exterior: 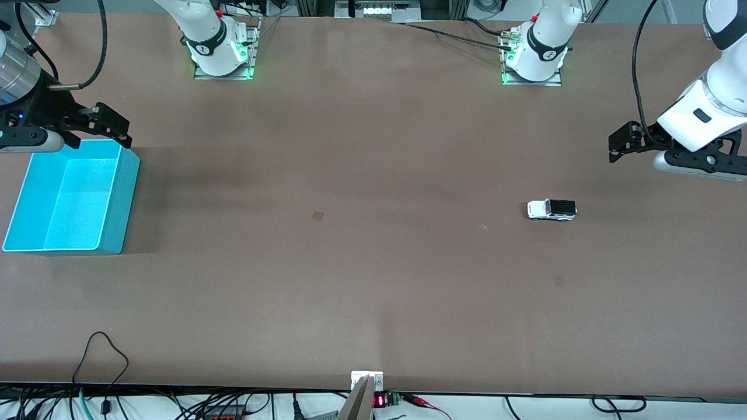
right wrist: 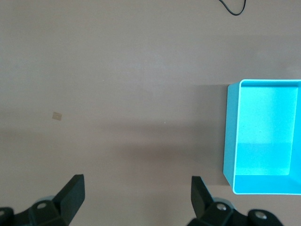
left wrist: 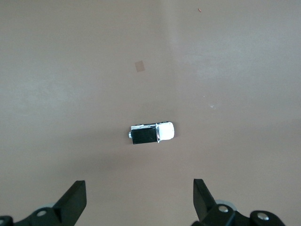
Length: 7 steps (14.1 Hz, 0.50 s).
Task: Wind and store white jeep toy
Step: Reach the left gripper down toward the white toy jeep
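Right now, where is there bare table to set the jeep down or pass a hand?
Bare table runs from the blue bin to the white jeep toy, and along the camera-side edge. Left gripper hangs open above the table near the jeep, right gripper open above the bin's corner.

- Your front view looks down from high over the table [exterior: 373,303] edge away from the bases, facing both arms (whole tabletop in frame).
- Your left wrist view looks straight down near the left arm's end, sharing the white jeep toy [left wrist: 151,133] with the front view.
- Your right wrist view looks down near the right arm's end, sharing the blue bin [right wrist: 229,136].
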### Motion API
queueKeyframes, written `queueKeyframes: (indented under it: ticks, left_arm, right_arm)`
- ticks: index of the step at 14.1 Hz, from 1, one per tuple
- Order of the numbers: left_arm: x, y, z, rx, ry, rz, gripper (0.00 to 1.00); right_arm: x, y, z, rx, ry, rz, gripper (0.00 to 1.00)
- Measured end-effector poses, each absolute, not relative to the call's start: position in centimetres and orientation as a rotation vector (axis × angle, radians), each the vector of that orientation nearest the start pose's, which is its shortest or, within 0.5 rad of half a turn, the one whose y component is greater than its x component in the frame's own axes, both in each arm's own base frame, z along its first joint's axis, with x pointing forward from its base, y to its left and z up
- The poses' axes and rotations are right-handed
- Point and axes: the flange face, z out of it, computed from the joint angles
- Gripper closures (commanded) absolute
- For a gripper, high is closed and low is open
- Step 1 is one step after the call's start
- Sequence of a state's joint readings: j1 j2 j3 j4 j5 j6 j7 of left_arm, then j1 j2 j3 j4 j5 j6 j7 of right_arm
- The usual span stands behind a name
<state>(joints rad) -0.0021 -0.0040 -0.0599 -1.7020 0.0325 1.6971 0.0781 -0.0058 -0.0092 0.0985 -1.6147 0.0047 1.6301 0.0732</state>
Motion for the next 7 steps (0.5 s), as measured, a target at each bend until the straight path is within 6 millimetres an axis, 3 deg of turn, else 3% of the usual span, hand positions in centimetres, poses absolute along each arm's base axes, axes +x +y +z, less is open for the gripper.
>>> queueKeyframes:
  ticks: [7]
  left_arm:
    - [55.79, -3.07, 57.32, -3.101, 0.221, 0.032, 0.0]
  right_arm:
    - [55.43, 5.28, 61.4, -3.135, -0.032, -0.038, 0.0]
